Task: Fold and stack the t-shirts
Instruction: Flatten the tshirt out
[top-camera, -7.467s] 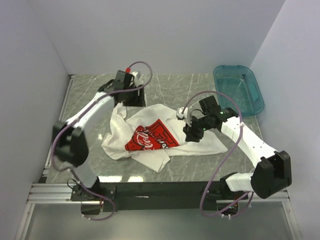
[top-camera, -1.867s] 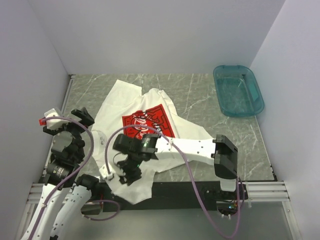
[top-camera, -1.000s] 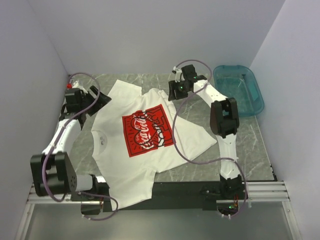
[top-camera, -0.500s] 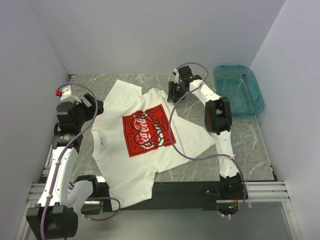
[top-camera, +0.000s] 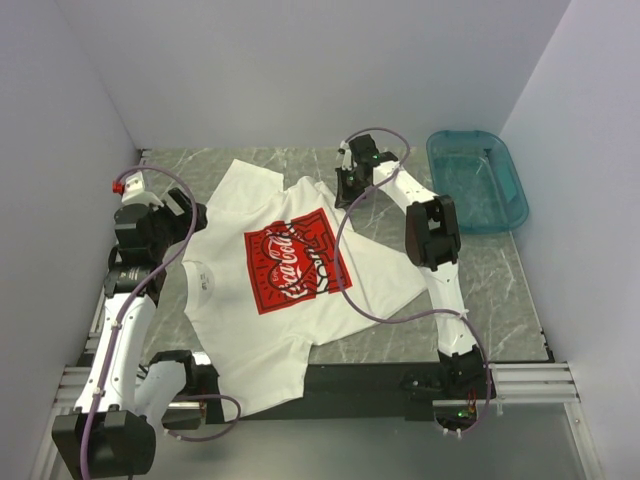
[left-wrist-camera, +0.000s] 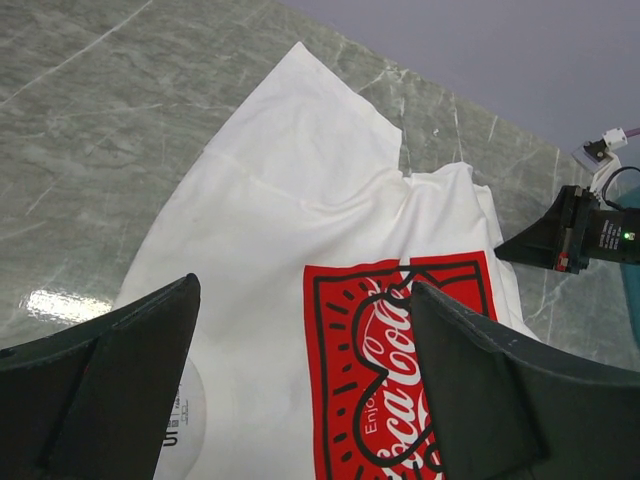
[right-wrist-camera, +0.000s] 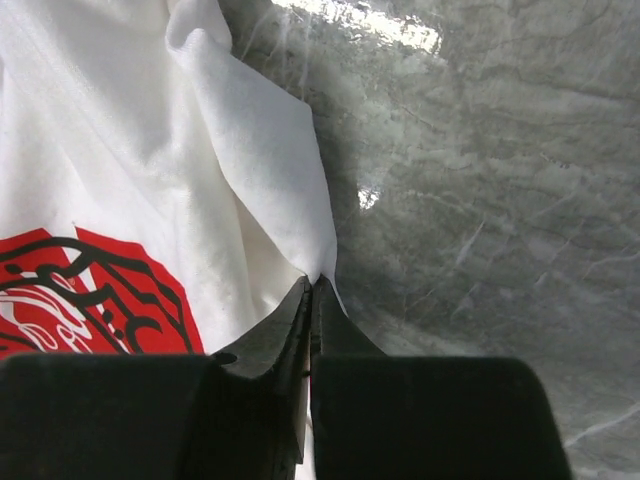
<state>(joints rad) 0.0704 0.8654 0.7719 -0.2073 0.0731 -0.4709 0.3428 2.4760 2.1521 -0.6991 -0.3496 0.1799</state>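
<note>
So since a moment ago we've got the right gripper (right-wrist-camera: 311, 285) pinched together on the far edge of the t-shirt (top-camera: 280, 270). It hasn't budged, spread on the table (top-camera: 480, 270). The left gripper (left-wrist-camera: 302, 288) is still wide apart above it.

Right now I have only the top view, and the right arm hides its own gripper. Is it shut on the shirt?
Observer: Yes. In the right wrist view the right gripper is shut, with its tips pinching a folded edge of the shirt just above the table.
Operator: And the other arm, is it holding anything?
Observer: No. Its wrist view shows the left gripper wide open above the shirt, with nothing in it.
</note>
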